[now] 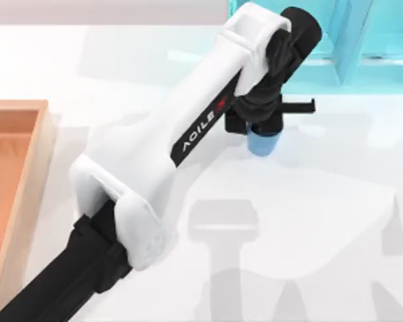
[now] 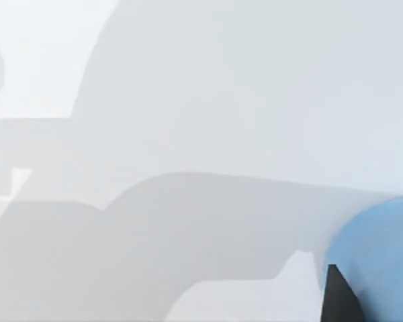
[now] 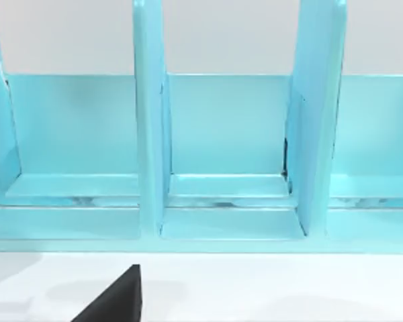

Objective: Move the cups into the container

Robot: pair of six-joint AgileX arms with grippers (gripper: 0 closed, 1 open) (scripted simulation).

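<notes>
A plain blue cup [image 1: 262,142] stands on the white table in the back right area, just in front of the shelf. My left gripper [image 1: 262,124] hangs straight over it and covers its top, so just the lower part of the cup pokes out. Up close in the left wrist view, the blue cup [image 2: 379,255] has a black part of the gripper against it. The container [image 1: 46,154], a wooden box with light walls and an orange-brown floor, lies at the table's left edge, far from the cup. A black part of my right gripper [image 3: 117,302] faces the shelf.
A turquoise shelf unit [image 1: 363,40] with upright dividers [image 3: 151,134] stands along the back right, close behind the cup. My left arm's white link [image 1: 188,134] stretches diagonally from the front left across the table. White table surface [image 1: 309,221] lies open at the front right.
</notes>
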